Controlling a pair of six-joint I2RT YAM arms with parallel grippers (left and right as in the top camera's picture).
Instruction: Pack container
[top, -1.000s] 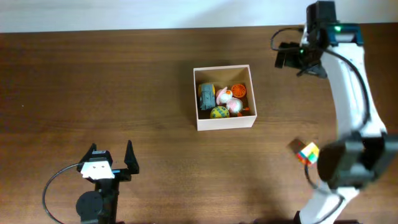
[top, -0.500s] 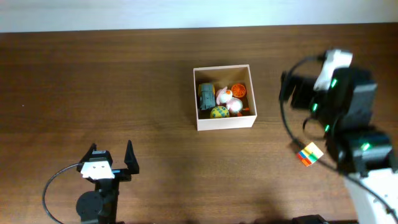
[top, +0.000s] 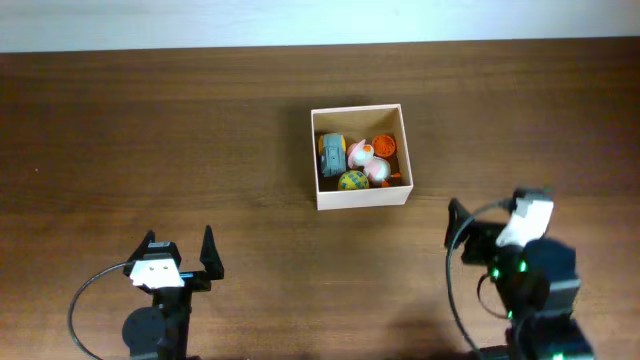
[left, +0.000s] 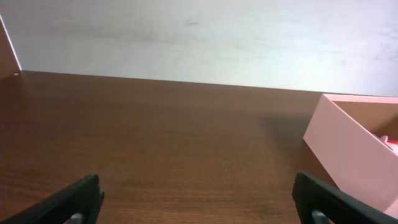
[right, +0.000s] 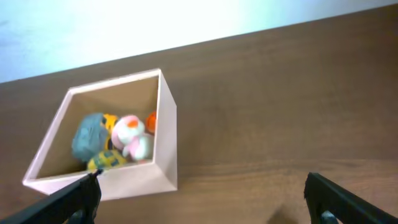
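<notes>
Small toys (top: 358, 160) lie inside the container (top: 362, 195) on the table (top: 150, 130).

Bench (top: 150, 120): under everything; far edge against the wall.
Container (top: 362, 196): on the bench, slightly right of centre, toward the far side.
Toys (top: 358, 160): inside the container, packed close and touching one another, filling most of its floor.
Left claw (top: 180, 240): above the near-left bench, before and left of the container, well apart from it; fingers pointing away toward the far side.
Right claw (right: 202, 208): above the near-right bench, before and right of the container, apart from it.
Container from the left wrist: ahead, at the right edge.
Container from the right wrist: ahead, to the left.
</notes>
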